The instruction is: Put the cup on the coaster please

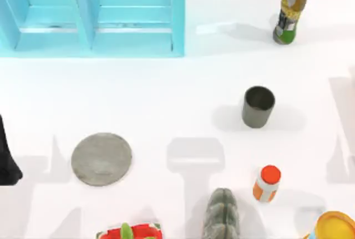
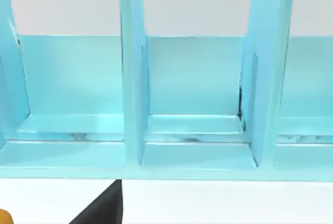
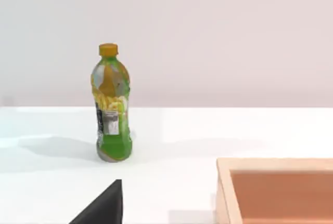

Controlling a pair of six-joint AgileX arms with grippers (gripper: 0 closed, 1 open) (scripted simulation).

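Cup stands upright, well apart from coaster; judged light, rigid, slick-walled, best gripped mid-wall across its width; end effector states cannot be told.

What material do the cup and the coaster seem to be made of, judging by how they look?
The cup: probably metal with a matte finish; its dark grey-olive wall is smooth and shows only a dull sheen. It could also be glazed ceramic.
The coaster: looks like stone or concrete; the flat grey disc has a mottled, unpolished surface without reflections.
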